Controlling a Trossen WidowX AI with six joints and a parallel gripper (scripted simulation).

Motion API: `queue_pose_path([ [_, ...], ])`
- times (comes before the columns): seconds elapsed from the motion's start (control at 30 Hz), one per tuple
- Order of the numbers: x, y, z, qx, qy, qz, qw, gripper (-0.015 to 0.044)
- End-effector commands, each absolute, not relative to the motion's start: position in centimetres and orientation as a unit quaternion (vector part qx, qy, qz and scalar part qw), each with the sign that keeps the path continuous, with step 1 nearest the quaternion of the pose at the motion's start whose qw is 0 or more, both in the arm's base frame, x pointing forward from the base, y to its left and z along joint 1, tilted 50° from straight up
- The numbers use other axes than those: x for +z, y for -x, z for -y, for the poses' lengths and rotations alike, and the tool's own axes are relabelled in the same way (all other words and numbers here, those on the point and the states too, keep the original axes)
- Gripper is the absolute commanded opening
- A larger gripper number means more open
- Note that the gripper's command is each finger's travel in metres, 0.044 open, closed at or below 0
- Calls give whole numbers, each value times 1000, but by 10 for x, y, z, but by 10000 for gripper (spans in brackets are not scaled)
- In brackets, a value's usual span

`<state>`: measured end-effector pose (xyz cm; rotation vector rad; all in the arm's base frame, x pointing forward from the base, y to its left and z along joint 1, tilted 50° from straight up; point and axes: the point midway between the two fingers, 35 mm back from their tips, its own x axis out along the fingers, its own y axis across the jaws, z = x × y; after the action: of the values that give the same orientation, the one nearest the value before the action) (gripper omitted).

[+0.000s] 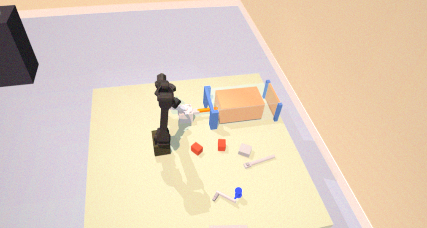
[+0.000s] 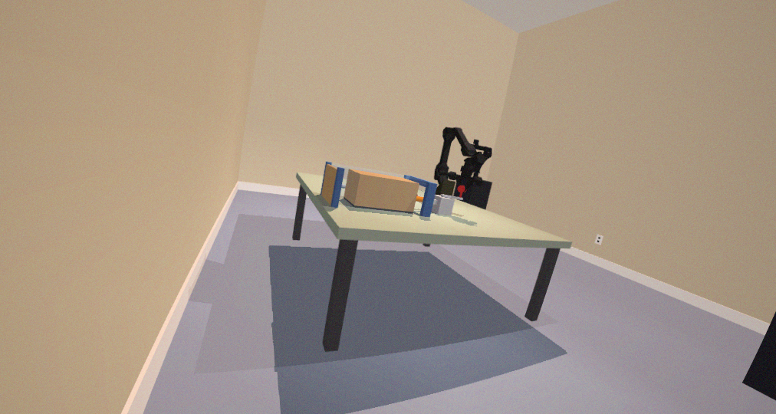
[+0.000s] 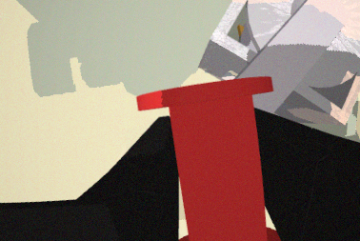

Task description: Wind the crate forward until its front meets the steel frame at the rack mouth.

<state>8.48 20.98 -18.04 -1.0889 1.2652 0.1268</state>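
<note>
Tan walls [image 1: 373, 77] [image 2: 379, 85] rise around us, above a pale yellow bench [image 1: 128, 181] [image 2: 488, 231]. Taking 12 o'clock as the top edge of the top view, we see the black arm [image 1: 163, 118] [image 2: 446, 145] reach from its base towards 12 o'clock, its elbow bent high, its forearm folded down and its wrist swung over towards 4 o'clock. The tan crate [image 1: 240, 102] [image 2: 383, 191] lies at 3 o'clock from the winch, looking flat inside the cubby, just behind the blue frame [image 1: 213, 117] [image 2: 431, 201]; we cannot tell whether they touch. The off-white winch [image 1: 185, 114] [image 2: 445, 205] [image 3: 290, 61] stands on the frame's 9 o'clock side, with the orange strap [image 1: 204, 110] [image 2: 419, 198] running towards 3 o'clock. Beyond the crate's 5 o'clock side we find a straight tool [image 1: 260, 160], then a blue-knobbed crank [image 1: 226, 196] towards 6 o'clock, a grey block [image 1: 244, 150] and two red blocks [image 1: 196, 148]. Our gripper [image 1: 176, 102] [image 2: 461, 185] [image 3: 203, 122] points down, clenched around the handle's red knob [image 2: 461, 189] [image 3: 216, 166].
</note>
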Motion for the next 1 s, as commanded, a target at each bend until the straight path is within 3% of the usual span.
queue_pose_path([
  [0.0,-173,-81,-197,49,494,-564,659,0],
  [0.97,-139,-89,-167,48,495,-564,659,0],
])
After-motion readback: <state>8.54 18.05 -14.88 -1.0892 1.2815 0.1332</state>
